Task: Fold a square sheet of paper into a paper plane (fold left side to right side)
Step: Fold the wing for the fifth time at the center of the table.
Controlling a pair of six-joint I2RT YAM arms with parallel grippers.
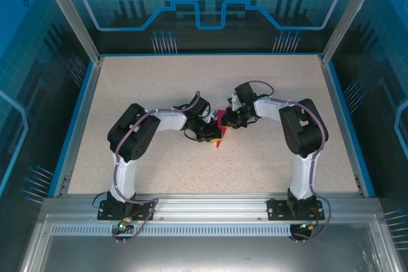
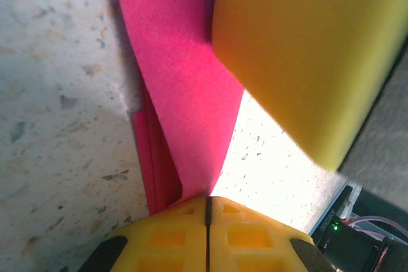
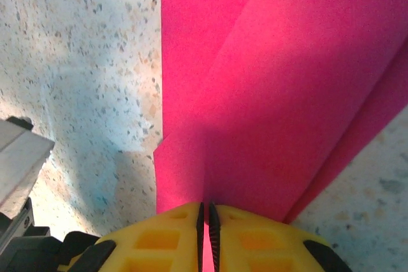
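The left fingers (image 2: 169,237) and right fingers (image 3: 166,240) each pinch shut on the paper (image 3: 255,93), holding its flap above the surface (image 3: 76,62) for folding.

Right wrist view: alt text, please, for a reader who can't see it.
The right hand, yellow-fingered, is shut on the near edge of a folded magenta paper sheet, whose layers extend away over a speckled table.

At the centre of the speckled beige table (image 1: 159,170) I see the magenta-pink sheet of paper (image 1: 221,120), folded; lower layers flat on the surface, one flap lifted off it
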